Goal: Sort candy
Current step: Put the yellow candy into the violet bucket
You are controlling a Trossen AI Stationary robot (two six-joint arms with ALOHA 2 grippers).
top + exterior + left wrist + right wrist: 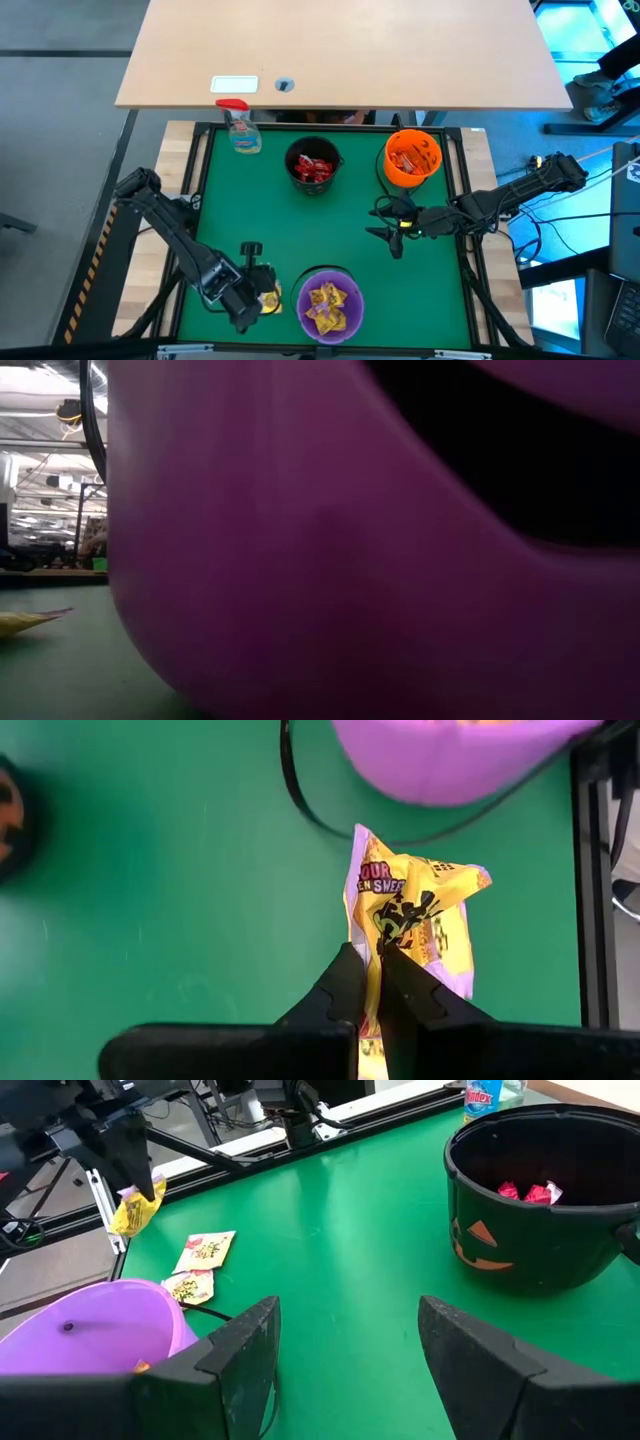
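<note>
Candy, a yellow packet (pixel 415 915), was pinched between the closed fingers of the left gripper (pixel 262 298) at the lower left of the high view, just beside the purple bowl (pixel 352 283), which already held other yellow packets. In the right wrist view that packet hung clear of the green table (pixel 300 225), and two more yellow packets (pixel 200 1265) lay on the mat near the bowl. The step in hand seemed to be carrying a yellow piece to the purple bowl; the next move would call for shifting over its rim and letting go. Farther up, right of centre, the right gripper (pixel 385 222) waited with fingers apart, empty. Beyond it stood the black bucket (pixel 314 166) with red candy and the orange bucket (pixel 412 158).
</note>
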